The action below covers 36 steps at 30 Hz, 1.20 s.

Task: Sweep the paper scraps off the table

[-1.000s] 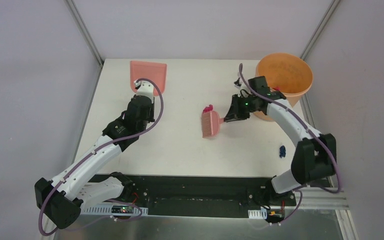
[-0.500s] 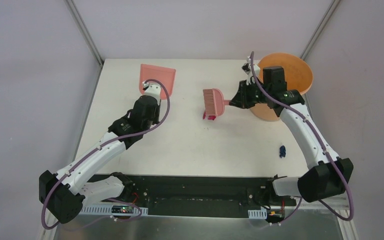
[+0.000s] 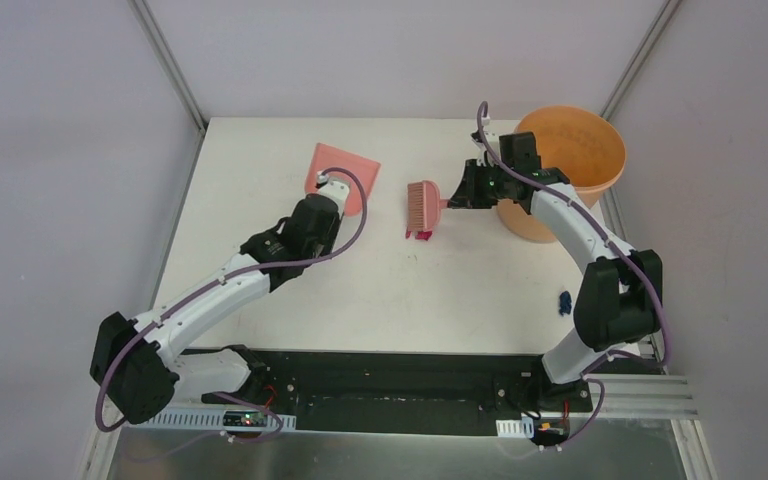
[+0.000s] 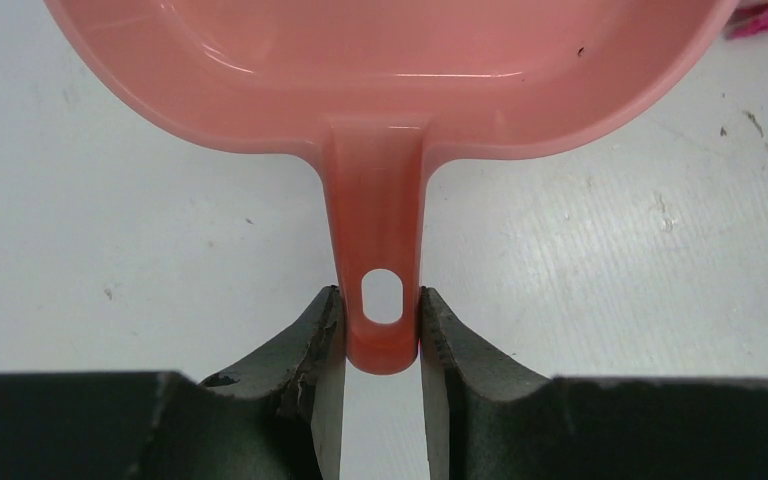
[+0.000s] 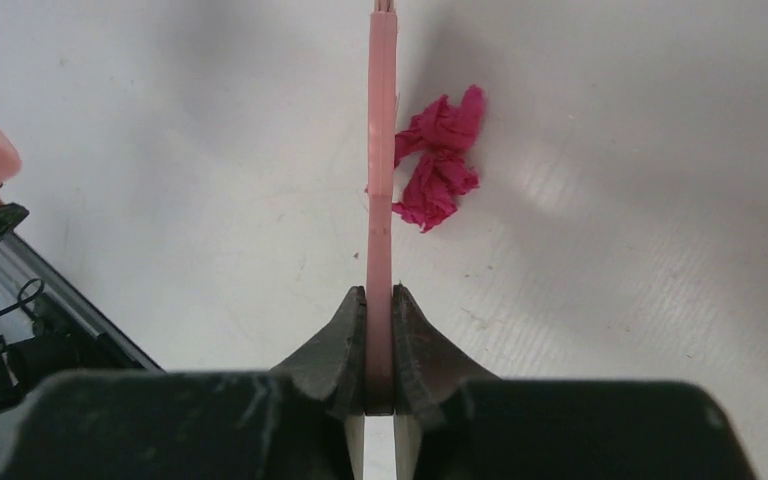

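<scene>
Top external view: white table (image 3: pixel 380 290), pale grey walls (image 3: pixel 400 50), orange bucket (image 3: pixel 585 140) at the far right corner. Left gripper (image 4: pixel 382 345) clamps the pink dustpan (image 4: pixel 390 60) by its handle; right gripper (image 5: pixel 379 300) pinches the brush (image 3: pixel 422 203), magenta paper scraps (image 5: pixel 438 160) beside its bristles, mid-table.

Both arms are built alike. On the left arm (image 3: pixel 210 300) and the right arm (image 3: pixel 572 222) you see white link shells between black joint housings. A purple cable (image 3: pixel 364 205) loops along each. A green light (image 3: pixel 489 184) glows near the right wrist. The fingers (image 4: pixel 305 360) are matte black with scuffed inner edges.
</scene>
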Motion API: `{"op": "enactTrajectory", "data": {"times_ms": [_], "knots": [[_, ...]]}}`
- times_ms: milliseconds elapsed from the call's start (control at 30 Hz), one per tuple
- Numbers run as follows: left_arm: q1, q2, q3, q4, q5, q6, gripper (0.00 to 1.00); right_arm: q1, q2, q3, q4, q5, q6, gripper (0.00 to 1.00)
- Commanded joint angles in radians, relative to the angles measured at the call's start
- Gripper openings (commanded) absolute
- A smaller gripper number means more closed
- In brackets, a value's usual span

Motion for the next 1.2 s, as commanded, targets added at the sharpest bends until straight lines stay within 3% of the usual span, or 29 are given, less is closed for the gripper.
{"op": "enactTrajectory", "data": {"times_ms": [0, 233, 400, 633, 800, 1167], "knots": [[-0.036, 0.066, 0.069, -0.041, 0.088, 0.047, 0.0, -0.006, -0.042, 0.004, -0.01, 0.13, -0.026, 0.0], [-0.185, 0.196, 0.15, -0.165, 0.093, 0.06, 0.0, -0.007, -0.161, -0.025, -0.238, 0.243, -0.145, 0.0], [-0.322, 0.356, 0.275, -0.405, 0.136, -0.016, 0.0, -0.007, -0.412, -0.144, -0.298, 0.229, -0.232, 0.0], [-0.408, 0.341, 0.248, -0.487, 0.282, -0.162, 0.0, -0.046, -0.743, -0.253, -0.271, 0.357, -0.262, 0.0], [-0.423, 0.392, 0.235, -0.485, 0.352, -0.172, 0.01, -0.08, -0.81, -0.336, -0.194, 0.247, -0.241, 0.0], [-0.456, 0.493, 0.242, -0.398, 0.348, -0.136, 0.22, -0.179, -0.834, -0.401, -0.119, 0.11, -0.184, 0.0]]}}
